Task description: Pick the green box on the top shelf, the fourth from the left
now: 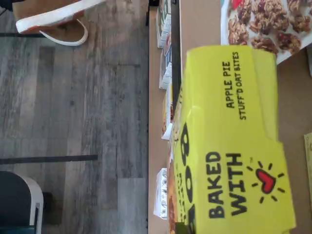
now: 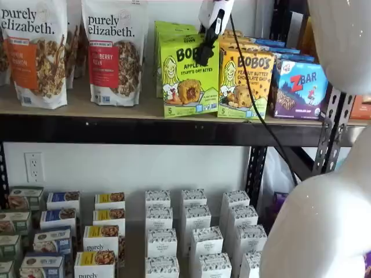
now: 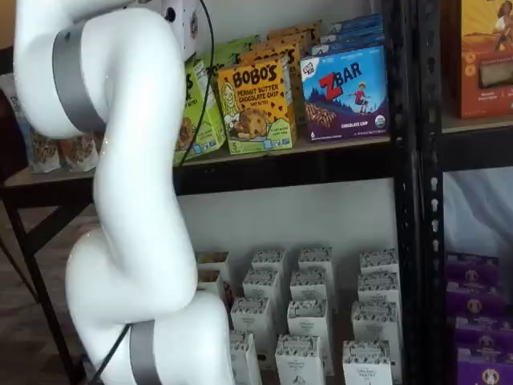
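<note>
The green box (image 2: 185, 87) stands at the front of the top shelf (image 2: 116, 110), printed "BOBO'S APPLE PIE" with a blonde girl. My gripper (image 2: 204, 55) hangs from above with its white body near the view's top edge. One black finger lies over the box's upper front right; I cannot tell whether it is closed on the box. The wrist view shows the box's lime-green top (image 1: 229, 146) close up, reading "APPLE PIE STUFF'D OAT BITES". In a shelf view the box (image 3: 200, 112) is partly hidden behind my arm.
A yellow-orange Bobo's box (image 2: 243, 84) touches the green box's right side, then a blue ZBar box (image 2: 301, 90). Purely Elizabeth bags (image 2: 113, 52) stand to its left. More green boxes stand behind it. Small white boxes (image 2: 197, 237) fill the lower shelf. My white arm (image 3: 128, 200) blocks much of a shelf view.
</note>
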`<state>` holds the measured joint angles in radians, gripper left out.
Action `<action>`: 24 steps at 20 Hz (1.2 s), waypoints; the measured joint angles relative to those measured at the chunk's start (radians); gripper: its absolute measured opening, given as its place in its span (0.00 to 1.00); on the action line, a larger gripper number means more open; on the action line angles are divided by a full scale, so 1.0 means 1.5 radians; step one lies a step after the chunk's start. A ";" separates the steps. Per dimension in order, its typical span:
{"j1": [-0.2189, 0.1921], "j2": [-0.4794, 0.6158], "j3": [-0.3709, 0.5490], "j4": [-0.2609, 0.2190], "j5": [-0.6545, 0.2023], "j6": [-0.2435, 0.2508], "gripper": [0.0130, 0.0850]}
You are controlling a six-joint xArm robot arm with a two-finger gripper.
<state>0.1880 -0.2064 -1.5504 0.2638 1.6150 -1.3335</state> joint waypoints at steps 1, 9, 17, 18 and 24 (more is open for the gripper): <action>-0.001 -0.001 -0.001 0.001 0.002 0.000 0.28; -0.008 -0.001 -0.012 0.004 0.018 -0.004 0.28; -0.023 -0.003 -0.042 0.021 0.072 -0.007 0.28; -0.025 -0.005 -0.045 0.022 0.079 -0.008 0.28; -0.042 -0.028 -0.046 0.032 0.107 -0.015 0.28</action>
<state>0.1246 -0.2485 -1.6191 0.3114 1.7748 -1.3562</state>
